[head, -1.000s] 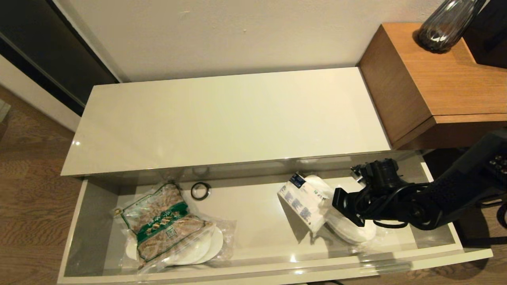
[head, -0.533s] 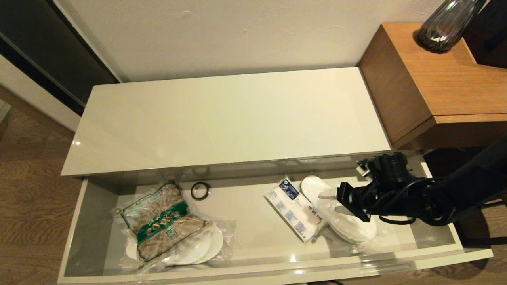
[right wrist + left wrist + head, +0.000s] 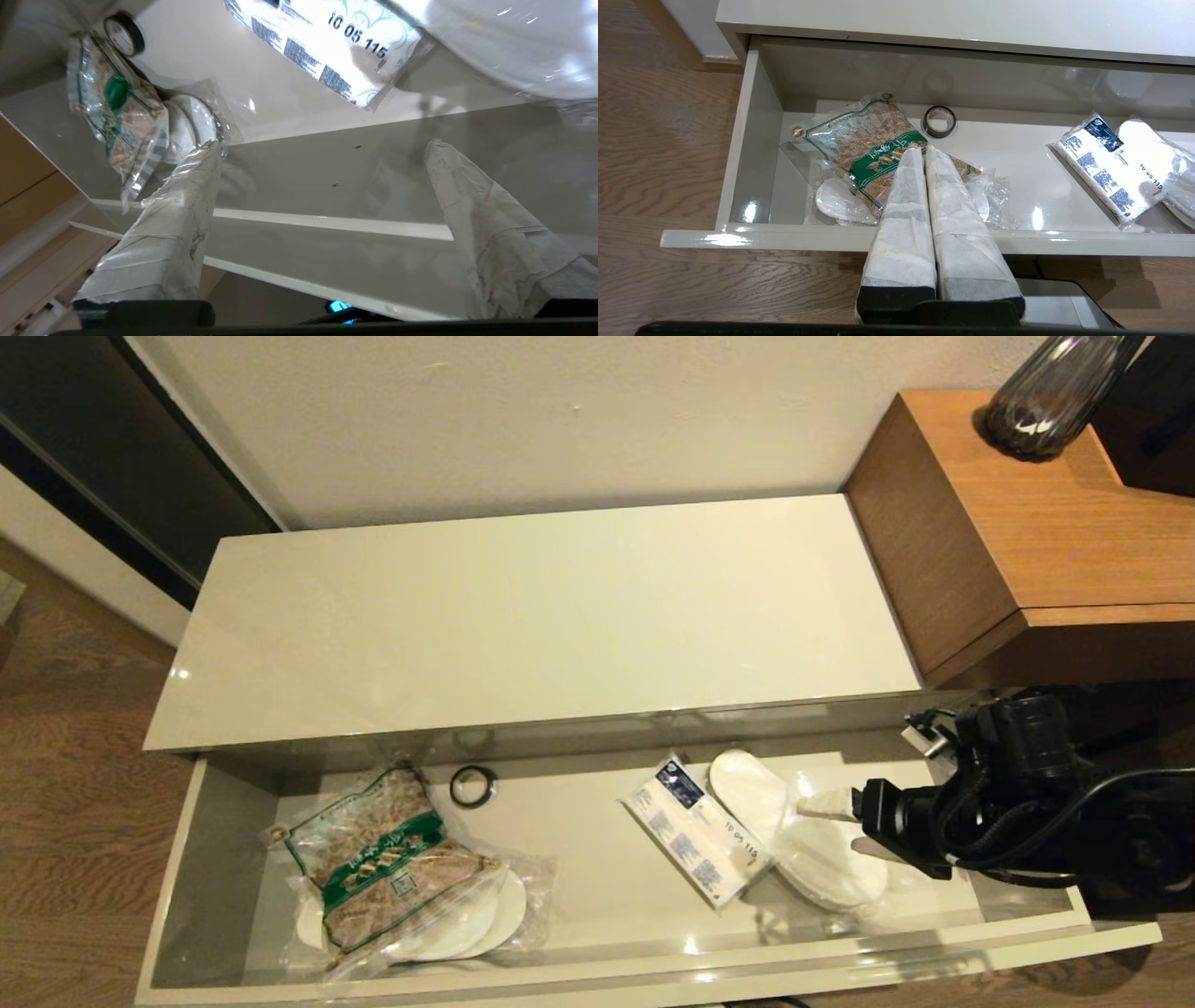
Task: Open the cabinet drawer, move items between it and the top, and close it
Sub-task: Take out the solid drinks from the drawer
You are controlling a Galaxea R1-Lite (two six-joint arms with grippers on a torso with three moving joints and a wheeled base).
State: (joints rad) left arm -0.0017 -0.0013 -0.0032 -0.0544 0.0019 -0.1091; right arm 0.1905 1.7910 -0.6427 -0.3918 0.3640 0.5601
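The cabinet drawer (image 3: 653,973) stands pulled out below the bare cream top (image 3: 523,616). At its left end a green-banded snack bag (image 3: 383,863) lies on a pair of wrapped slippers (image 3: 481,919). The white packet with the blue label (image 3: 695,831) lies right of the middle, leaning on other white slippers (image 3: 752,784). My right gripper (image 3: 826,823) hangs open and empty over the right end of those slippers. In the left wrist view my left gripper (image 3: 923,150) is shut on nothing, out in front of the drawer front (image 3: 859,235), pointing toward the snack bag (image 3: 864,144).
A small black ring (image 3: 473,787) lies near the drawer's back wall beside the snack bag. The brown wooden desk (image 3: 1027,523) stands against the cabinet's right end, with a dark ribbed vase (image 3: 1046,392) on it. Wood floor lies to the left.
The packet, tilted up at my right gripper a second ago, now lies flat in the drawer. My right gripper has let go and drawn back to the right.
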